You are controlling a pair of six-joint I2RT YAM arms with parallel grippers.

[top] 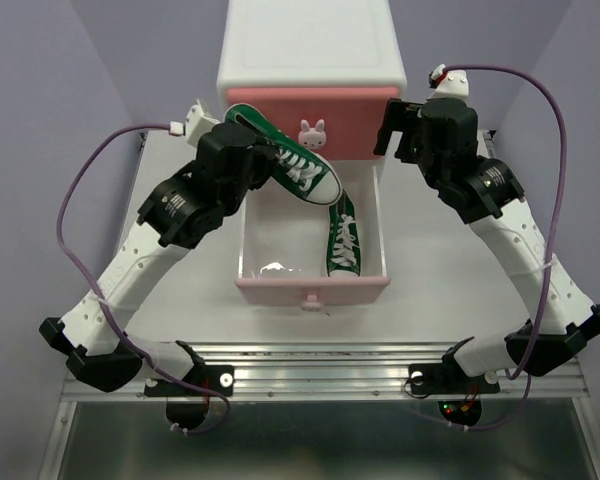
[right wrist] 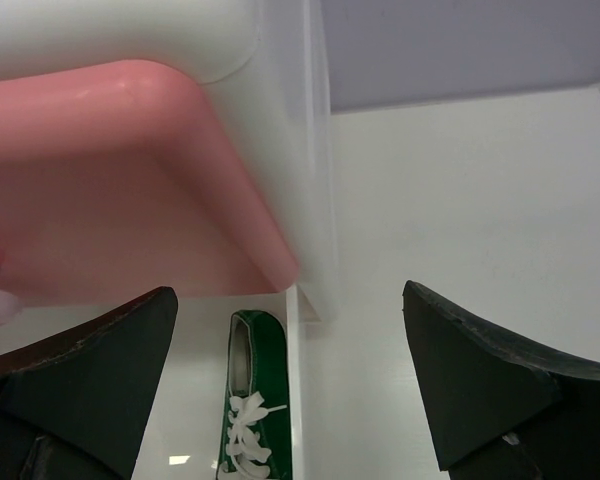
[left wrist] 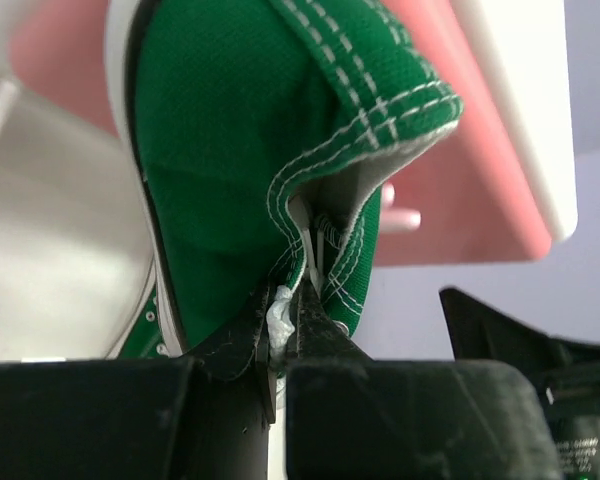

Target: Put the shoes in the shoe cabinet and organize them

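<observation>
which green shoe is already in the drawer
The green shoe lying along the open lower drawer's right wall; the other green shoe hangs clamped in the left claw.

Free room in drawer [top: 280, 232] beside sneaker [top: 342, 240]

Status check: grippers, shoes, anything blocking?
Left gripper shut on green shoe, above open lower drawer. Right gripper open, empty, by cabinet corner. Second green shoe in drawer. Nothing seen blocking.
</observation>
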